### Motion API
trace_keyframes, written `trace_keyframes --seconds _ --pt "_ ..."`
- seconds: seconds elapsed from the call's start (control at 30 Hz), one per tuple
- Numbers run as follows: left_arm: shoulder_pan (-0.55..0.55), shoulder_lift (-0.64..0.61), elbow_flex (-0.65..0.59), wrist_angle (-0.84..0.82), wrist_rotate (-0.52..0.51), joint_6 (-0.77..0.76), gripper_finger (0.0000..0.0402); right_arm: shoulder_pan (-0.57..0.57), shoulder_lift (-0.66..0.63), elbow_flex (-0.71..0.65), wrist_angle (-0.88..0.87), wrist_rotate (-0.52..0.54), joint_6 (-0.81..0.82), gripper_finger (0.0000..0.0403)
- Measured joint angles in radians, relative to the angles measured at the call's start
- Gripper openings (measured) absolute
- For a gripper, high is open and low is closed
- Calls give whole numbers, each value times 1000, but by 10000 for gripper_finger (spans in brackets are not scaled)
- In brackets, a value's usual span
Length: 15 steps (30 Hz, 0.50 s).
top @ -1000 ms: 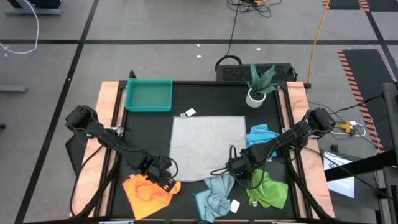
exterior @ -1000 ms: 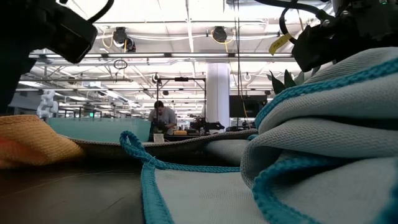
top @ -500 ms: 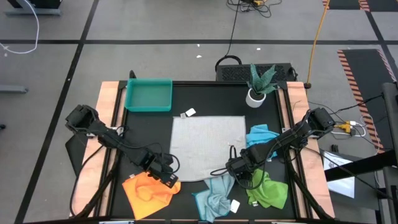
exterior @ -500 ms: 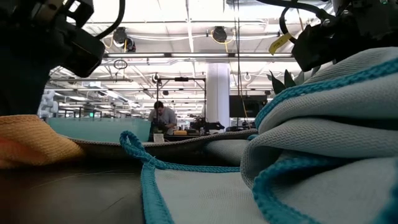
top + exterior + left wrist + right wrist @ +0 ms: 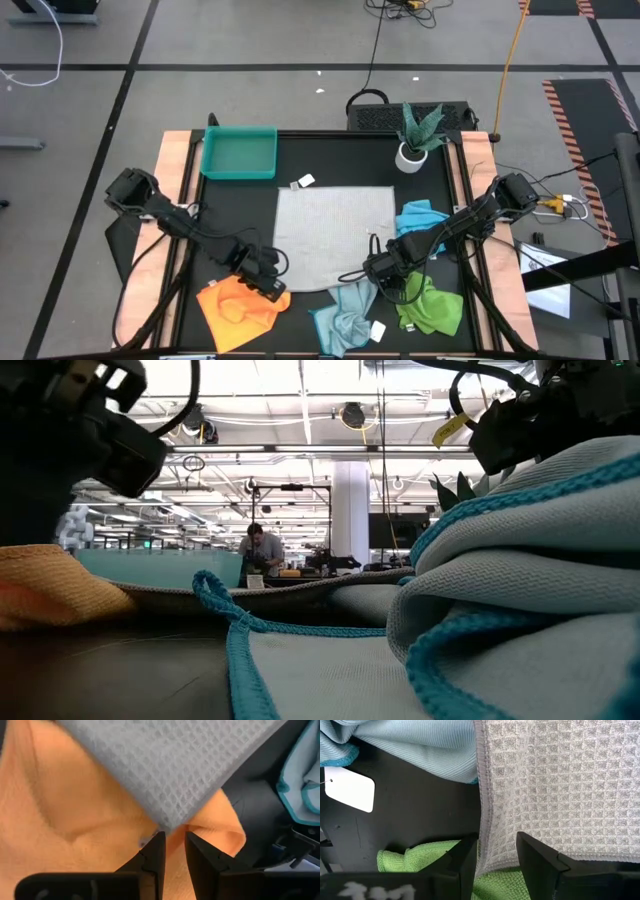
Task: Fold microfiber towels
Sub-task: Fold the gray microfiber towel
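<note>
Looking down at the tabletop [image 5: 250,200], I see that no towel is folded yet, so almost all of the job is left. My white-grey towel [image 5: 333,238] lies spread out flat in the middle, and this is the one I am starting on. My left gripper [image 5: 272,288] is at its near left corner, with its fingers [image 5: 156,854] close together and the corner of the cloth sitting right at the thin gap between them; it is not pinched yet. My right gripper [image 5: 381,272] is at the near right corner, with its fingers set a bit apart and the towel's edge running down between them, and I cannot tell if it has a real hold. The yellow-orange towel [image 5: 238,308] lies crumpled under the left corner. The pale blue towel [image 5: 345,318] and the green towel [image 5: 432,308] are bunched up at the near side, and the bright blue towel [image 5: 420,217] is scrunched beside the grey one. The teal tray [image 5: 239,153] sits far back with nothing in it. I guess lifting both corners comes next.
</note>
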<state>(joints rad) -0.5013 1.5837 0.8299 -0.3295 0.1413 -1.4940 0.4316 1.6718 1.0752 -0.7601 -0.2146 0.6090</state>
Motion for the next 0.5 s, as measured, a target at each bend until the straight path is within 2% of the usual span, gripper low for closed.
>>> trace_keyframes --seconds 0.5 --pt "65 0 -45 99 51 69 74 0 0 0 0 -27 8 132"
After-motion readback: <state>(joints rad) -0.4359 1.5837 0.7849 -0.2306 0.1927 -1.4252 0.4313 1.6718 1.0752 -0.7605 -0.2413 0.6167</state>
